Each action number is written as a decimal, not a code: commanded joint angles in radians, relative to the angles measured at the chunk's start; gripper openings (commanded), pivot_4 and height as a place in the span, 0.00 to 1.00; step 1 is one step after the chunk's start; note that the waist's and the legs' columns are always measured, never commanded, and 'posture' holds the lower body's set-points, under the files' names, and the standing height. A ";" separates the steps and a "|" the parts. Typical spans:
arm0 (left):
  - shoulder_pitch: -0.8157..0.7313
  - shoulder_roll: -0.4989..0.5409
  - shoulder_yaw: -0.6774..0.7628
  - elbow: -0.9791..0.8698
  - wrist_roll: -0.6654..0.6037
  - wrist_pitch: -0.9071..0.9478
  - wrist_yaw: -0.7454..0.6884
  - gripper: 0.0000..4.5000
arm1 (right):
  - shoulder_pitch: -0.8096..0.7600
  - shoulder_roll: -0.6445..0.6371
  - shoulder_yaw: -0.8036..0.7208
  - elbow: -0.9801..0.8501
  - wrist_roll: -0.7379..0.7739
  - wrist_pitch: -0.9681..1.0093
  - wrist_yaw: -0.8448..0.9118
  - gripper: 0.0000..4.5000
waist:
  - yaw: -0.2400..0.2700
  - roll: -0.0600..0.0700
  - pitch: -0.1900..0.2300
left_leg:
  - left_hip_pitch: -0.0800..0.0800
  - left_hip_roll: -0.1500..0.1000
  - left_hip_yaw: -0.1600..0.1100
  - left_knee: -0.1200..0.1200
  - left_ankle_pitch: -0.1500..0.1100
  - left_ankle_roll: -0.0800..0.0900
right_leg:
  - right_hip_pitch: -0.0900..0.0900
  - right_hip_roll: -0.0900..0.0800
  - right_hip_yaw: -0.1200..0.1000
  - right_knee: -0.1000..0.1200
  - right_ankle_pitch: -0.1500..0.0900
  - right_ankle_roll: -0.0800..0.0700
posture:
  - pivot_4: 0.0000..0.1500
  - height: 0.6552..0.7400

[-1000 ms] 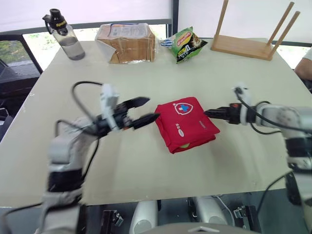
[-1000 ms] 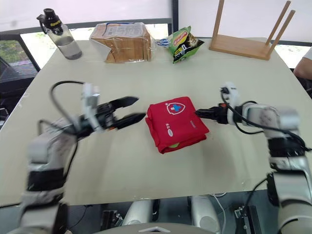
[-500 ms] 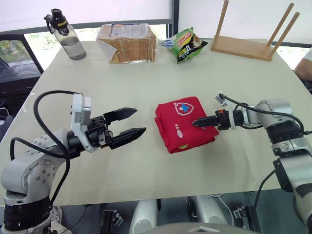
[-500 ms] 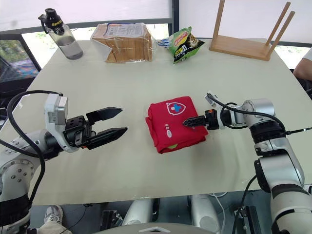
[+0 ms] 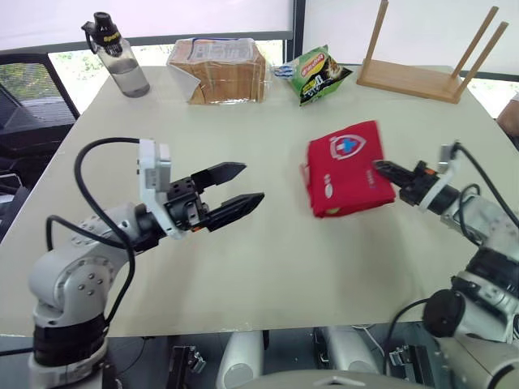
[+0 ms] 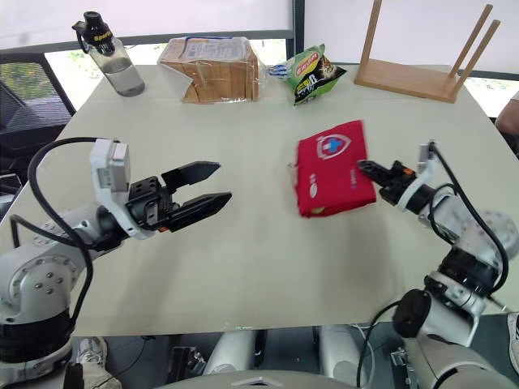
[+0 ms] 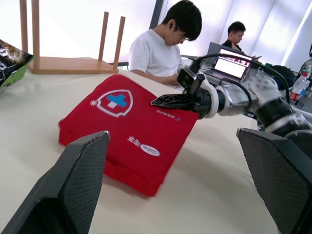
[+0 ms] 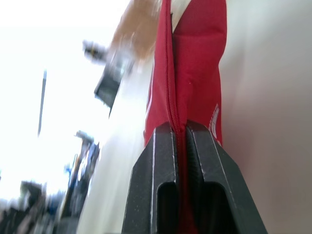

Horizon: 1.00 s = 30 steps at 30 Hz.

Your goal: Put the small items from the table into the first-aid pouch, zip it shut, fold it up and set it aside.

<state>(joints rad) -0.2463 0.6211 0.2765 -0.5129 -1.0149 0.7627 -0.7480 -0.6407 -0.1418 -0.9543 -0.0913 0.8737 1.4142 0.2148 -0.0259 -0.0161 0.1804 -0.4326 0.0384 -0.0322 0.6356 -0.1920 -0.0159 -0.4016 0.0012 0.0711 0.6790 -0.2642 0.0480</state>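
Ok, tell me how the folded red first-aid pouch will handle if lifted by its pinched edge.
Probably floppy: the folded red fabric first-aid pouch is soft cloth, pinched thin between the shut right jaws, so its free side would likely sag. Likely light, being a slim cloth bundle. On the smooth pale table it should slide, not roll.

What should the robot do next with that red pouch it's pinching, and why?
Probably lay the red pouch flat on the table further right and let go: it looks folded, the right gripper is shut on its edge, and the left gripper hangs open, apart from it.
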 commanded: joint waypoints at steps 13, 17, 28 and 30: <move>-0.231 -0.071 -0.141 0.031 0.003 0.016 0.104 1.00 | -0.049 0.070 -0.089 0.229 -0.022 -0.764 -0.355 0.02 | -0.019 0.001 0.000 | 0.000 0.000 0.002 -0.001 0.000 0.000 | 0.000 0.000 0.002 0.000 0.000 0.000 | 1.00 1.00; -0.256 -0.068 -0.171 0.043 0.020 0.019 0.098 1.00 | -0.016 0.083 -0.020 0.237 -0.016 -0.823 -0.386 0.02 | -0.019 0.002 0.000 | 0.001 0.000 0.002 -0.001 0.000 0.000 | 0.000 0.000 0.003 0.000 0.000 0.000 | 1.00 1.00; -0.255 -0.076 -0.177 0.089 0.033 0.026 0.094 1.00 | 0.345 -0.056 0.208 -0.177 0.067 -0.646 -0.329 0.63 | -0.013 0.006 0.001 | 0.000 0.000 0.002 -0.002 0.000 0.000 | 0.000 0.000 0.003 -0.001 0.000 0.000 | 1.00 1.00; -0.235 -0.079 -0.165 0.109 0.051 0.021 0.114 1.00 | 0.477 -0.191 0.297 -0.302 0.019 -0.607 -0.221 0.85 | -0.012 0.007 0.001 | 0.000 -0.001 0.002 -0.002 0.000 0.000 | 0.000 -0.001 0.003 -0.001 -0.001 0.000 | 1.00 1.00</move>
<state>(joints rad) -0.4882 0.5438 0.0815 -0.4080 -0.9651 0.7943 -0.6472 -0.2250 -0.2326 -0.7180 -0.2336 0.9106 0.7807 -0.1056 -0.0380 -0.0092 0.1814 -0.4328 0.0371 -0.0298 0.6338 -0.1919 -0.0156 -0.4020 0.0000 0.0741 0.6777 -0.2647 0.0481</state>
